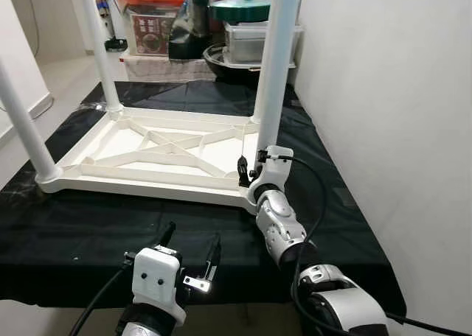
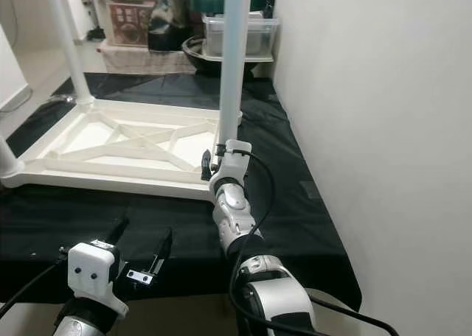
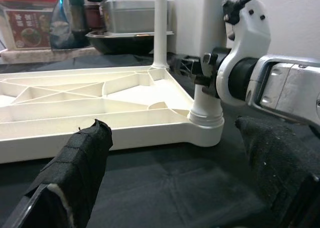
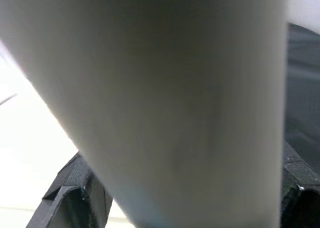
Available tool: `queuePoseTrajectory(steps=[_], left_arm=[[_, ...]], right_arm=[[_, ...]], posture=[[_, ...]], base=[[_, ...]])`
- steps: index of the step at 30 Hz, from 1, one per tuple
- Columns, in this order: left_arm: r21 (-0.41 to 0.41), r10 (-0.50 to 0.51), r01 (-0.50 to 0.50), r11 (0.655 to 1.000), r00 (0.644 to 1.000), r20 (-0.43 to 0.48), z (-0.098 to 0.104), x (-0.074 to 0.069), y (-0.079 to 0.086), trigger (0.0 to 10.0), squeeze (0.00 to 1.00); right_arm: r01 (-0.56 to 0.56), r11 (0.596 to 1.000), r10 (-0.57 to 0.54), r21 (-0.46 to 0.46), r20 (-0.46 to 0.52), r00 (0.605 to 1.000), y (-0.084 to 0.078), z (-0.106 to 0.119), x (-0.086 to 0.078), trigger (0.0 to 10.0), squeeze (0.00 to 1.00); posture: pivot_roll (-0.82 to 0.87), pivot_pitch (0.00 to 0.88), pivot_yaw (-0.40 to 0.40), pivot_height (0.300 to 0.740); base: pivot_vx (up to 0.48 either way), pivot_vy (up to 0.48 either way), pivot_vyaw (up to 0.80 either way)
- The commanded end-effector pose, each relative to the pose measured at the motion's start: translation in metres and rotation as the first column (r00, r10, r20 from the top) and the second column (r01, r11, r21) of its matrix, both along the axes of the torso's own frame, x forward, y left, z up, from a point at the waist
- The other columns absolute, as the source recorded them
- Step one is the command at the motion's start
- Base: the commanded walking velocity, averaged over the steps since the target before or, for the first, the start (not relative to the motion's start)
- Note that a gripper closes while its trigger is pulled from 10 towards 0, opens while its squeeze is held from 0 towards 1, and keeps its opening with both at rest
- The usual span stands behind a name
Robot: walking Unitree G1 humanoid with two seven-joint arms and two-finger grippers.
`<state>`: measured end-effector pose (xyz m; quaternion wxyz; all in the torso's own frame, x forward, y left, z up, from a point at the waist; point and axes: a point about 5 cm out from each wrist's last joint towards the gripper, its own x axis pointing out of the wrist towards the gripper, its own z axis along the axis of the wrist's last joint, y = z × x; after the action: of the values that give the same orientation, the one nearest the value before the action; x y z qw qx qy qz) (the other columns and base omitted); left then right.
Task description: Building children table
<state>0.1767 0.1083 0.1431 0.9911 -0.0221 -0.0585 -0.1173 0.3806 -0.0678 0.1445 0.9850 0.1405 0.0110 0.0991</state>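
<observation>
my right claw [image 1: 252, 175] is open around the near white plastic leg [image 1: 275, 71] at its corner socket of the upturned white ribbed tabletop [image 1: 155, 153] on black cloth [image 1: 88, 225], legs stand in all four corners, my left claw [image 1: 193, 253] hovers open.

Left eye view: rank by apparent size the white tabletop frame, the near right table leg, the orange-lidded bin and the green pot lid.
1. White tabletop frame, by far the largest.
2. Near right table leg, which the open right gripper surrounds near its base.
3. Orange-lidded bin.
4. Green pot lid.
The bin and lid sit farther back, so their true sizes are unsure.
</observation>
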Motion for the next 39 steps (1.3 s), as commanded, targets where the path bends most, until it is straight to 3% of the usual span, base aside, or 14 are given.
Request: queuePoseTrajectory(steps=[1,2,6,8,9,11,15,19,20,24,27,31,34,39], left_arm=[[0.001,-0.008,0.008,1.0,1.0,-0.017,-0.003,0.0,-0.002,10.0,0.0],[0.001,-0.008,0.008,1.0,1.0,-0.017,-0.003,0.0,-0.002,10.0,0.0],[-0.002,-0.011,0.011,1.0,1.0,-0.019,-0.003,0.0,-0.002,10.0,0.0],[-0.003,-0.016,0.016,1.0,1.0,-0.021,-0.004,0.001,-0.002,10.0,0.0],[-0.003,-0.016,0.016,1.0,1.0,-0.021,-0.004,0.001,-0.002,10.0,0.0],[-0.002,-0.018,0.018,1.0,1.0,-0.022,-0.005,0.001,-0.002,10.0,0.0],[-0.001,-0.017,0.017,1.0,1.0,-0.021,-0.004,0.0,-0.002,10.0,0.0],[-0.001,-0.018,0.018,1.0,1.0,-0.021,-0.004,0.0,-0.002,10.0,0.0],[-0.002,-0.019,0.019,1.0,1.0,-0.022,-0.004,0.0,-0.002,10.0,0.0],[-0.004,-0.021,0.021,1.0,0.999,-0.026,-0.005,-0.001,-0.003,10.0,0.0],[-0.003,-0.019,0.019,1.0,0.999,-0.027,-0.005,-0.001,-0.003,10.0,0.0],[-0.003,-0.018,0.018,1.0,1.0,-0.026,-0.005,-0.001,-0.003,10.0,0.0],[-0.002,-0.013,0.013,1.0,1.0,-0.027,-0.005,0.0,-0.003,10.0,0.0],[0.004,-0.01,0.01,1.0,1.0,-0.027,-0.005,0.0,-0.003,10.0,0.0]], right_arm=[[-0.207,0.978,0.205,0.025,0.058,0.977,0.012,0.006,-0.002,10.0,0.0],[-0.207,0.978,0.205,0.025,0.058,0.977,0.012,0.006,-0.002,10.0,0.0],[-0.595,0.803,0.593,0.019,0.065,0.803,0.012,0.005,-0.01,10.0,0.0],[-0.773,0.634,0.773,-0.007,0.032,0.634,0.011,0.001,-0.019,10.0,0.0],[-0.773,0.634,0.773,-0.007,0.032,0.634,0.011,0.001,-0.019,10.0,0.0],[-0.886,0.461,0.887,-0.056,-0.006,0.462,0.013,0.0,-0.028,10.0,0.0],[-0.931,0.353,0.934,-0.095,-0.031,0.357,0.017,-0.001,-0.033,10.0,0.0],[-0.941,0.322,0.944,-0.101,-0.034,0.327,0.022,0.0,-0.034,10.0,0.0],[-0.947,0.305,0.951,-0.103,-0.028,0.309,0.027,0.002,-0.035,0.0,0.0],[-0.899,0.42,0.905,-0.124,-0.024,0.425,0.038,0.004,-0.029,0.0,0.0],[-0.606,0.787,0.606,-0.112,-0.037,0.794,0.027,0.0,-0.008,0.0,0.0],[-0.482,0.87,0.479,-0.099,-0.054,0.876,0.018,-0.003,-0.003,0.0,0.0],[-0.027,0.997,0.017,-0.076,-0.128,0.992,-0.02,-0.012,0.006,0.0,0.0],[0.359,0.93,-0.368,-0.082,-0.209,0.906,-0.04,-0.031,-0.006,0.0,0.0]], posture=[[0.06,0.0,-0.047,0.74],[0.06,0.0,-0.047,0.74],[0.06,0.0,-0.044,0.74],[0.05,0.0,-0.04,0.74],[0.05,0.0,-0.04,0.74],[0.06,0.0,-0.042,0.74],[0.06,0.0,-0.042,0.74],[0.06,0.0,-0.042,0.74],[0.07,0.0,-0.046,0.74],[0.07,0.0,-0.044,0.74],[0.07,0.0,-0.046,0.74],[0.07,0.0,-0.046,0.74],[0.07,0.0,-0.046,0.74],[0.06,0.0,-0.044,0.74]], base=[[0.0,0.0,0.0],[0.0,0.0,0.0],[0.0,0.0,0.0],[0.0,0.0,0.0],[0.0,0.0,0.0],[0.0,0.0,0.0],[0.0,0.0,0.0],[0.0,0.0,0.0],[0.0,0.0,0.0],[0.0,0.0,0.0],[0.0,0.0,0.0],[0.0,0.0,0.0],[0.0,0.0,0.0],[0.0,0.0,0.0]])
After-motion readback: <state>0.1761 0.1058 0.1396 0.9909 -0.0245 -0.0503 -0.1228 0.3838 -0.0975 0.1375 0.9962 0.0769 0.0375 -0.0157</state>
